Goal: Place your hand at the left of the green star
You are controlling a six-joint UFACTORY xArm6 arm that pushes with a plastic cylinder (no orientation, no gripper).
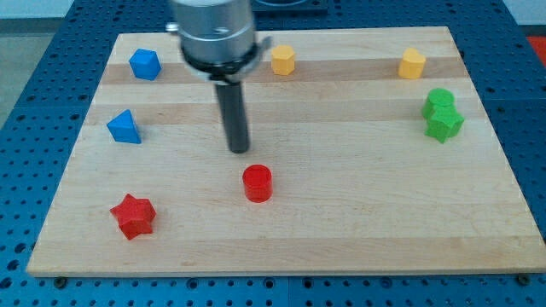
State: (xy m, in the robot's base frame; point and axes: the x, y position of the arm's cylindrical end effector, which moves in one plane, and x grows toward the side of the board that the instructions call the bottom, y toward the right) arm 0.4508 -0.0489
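Observation:
The green star (444,124) lies near the board's right edge, touching a green round block (439,101) just above it. My tip (239,150) stands near the board's middle, far to the left of the green star and just above the red cylinder (258,183). The rod rises from the tip to the arm's grey end at the view's top.
A red star (133,215) lies at the lower left. A blue triangle block (124,127) and a blue block (145,64) lie at the left. Two yellow blocks (283,60) (412,63) lie along the top. The wooden board (281,247) sits on a blue perforated table.

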